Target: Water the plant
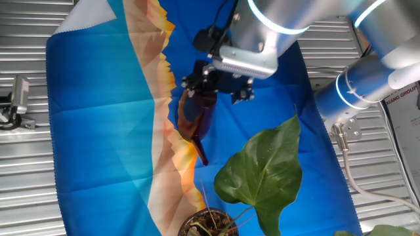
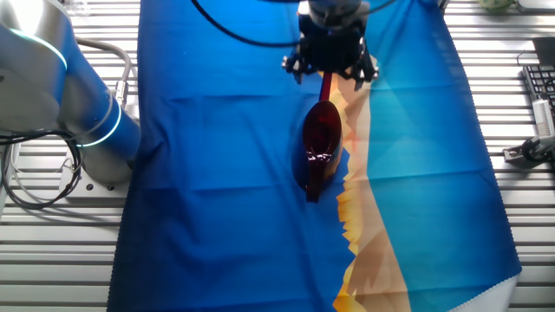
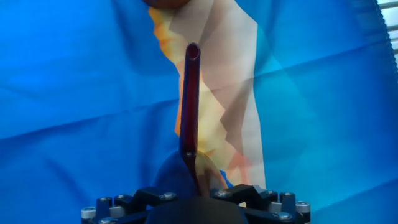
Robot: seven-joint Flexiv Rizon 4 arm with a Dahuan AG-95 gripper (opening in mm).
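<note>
Hand point(image 1: 211, 84) gripping red watering can point(image 1: 195, 118), plant point(image 1: 266, 172) in soil-filled pot point(image 1: 209, 223)

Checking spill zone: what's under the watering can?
Under the watering can lies the blue-and-orange cloth, where the colours meet. The claw covers the can's rear end, so nothing shows beneath that part.

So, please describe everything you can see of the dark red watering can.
The watering can looks like dark red translucent plastic, with a rounded glossy body and a long thin spout open at its tip. The gripper holds it from above, over the blue and orange cloth. Its spout points toward the plant. The fingers themselves are partly visible.
</note>
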